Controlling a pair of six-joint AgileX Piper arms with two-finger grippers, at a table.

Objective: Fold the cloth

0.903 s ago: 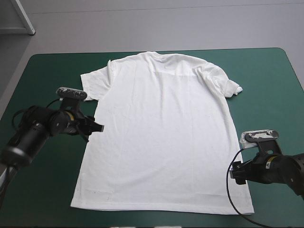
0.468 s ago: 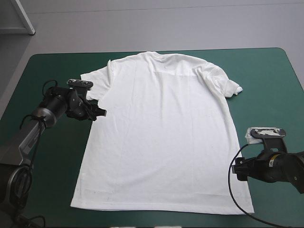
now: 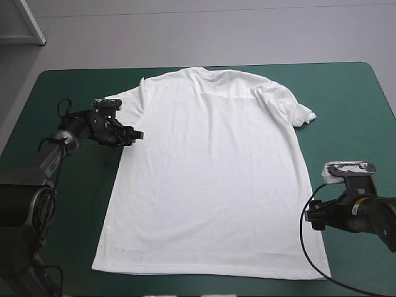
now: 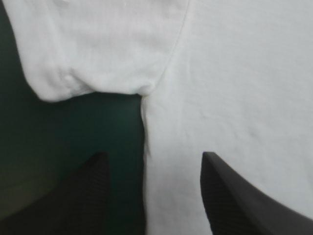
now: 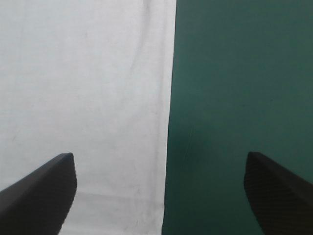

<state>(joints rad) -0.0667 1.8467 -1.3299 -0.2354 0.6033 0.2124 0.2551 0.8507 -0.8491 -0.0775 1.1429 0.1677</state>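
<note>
- Starting far left: got the left arm stretched out long over the teal-green cover [image 3: 62, 86], reaching in from the left edge with the wrist aimed toward the right side.
- Ends in the left gripper [image 3: 137, 135], parked right at the side edge of the T-shirt [image 3: 210, 167], just below the left-hand sleeve [image 3: 124, 104], basically at the armpit.
- Checked its own wrist view: fingers [image 4: 88, 196] standing apart with nothing pinched, one over bare cover and the other over white fabric. Side edge of the shirt running up between them to the armpit corner just ahead.
- Moving to the middle: T-shirt spread flat on the cover, collar [image 3: 198, 70] toward the far edge, hem [image 3: 210, 269] toward the near edge. Pretty smooth, only faint wrinkles.
- A bit further right: right-hand sleeve [image 3: 291, 105] looking bunched and partly folded on itself.
- Down at the right: right arm coming in low from the right edge, right gripper [image 3: 314, 215] sitting at the shirt's other side edge, not far from the hem corner.
- Right wrist view: jaws wide apart here too, holding nothing. Straight shirt edge running up between the fingers, white on one side, bare cover on the other.
- Can't tell whether either pair of fingertips is actually touching down.
</note>
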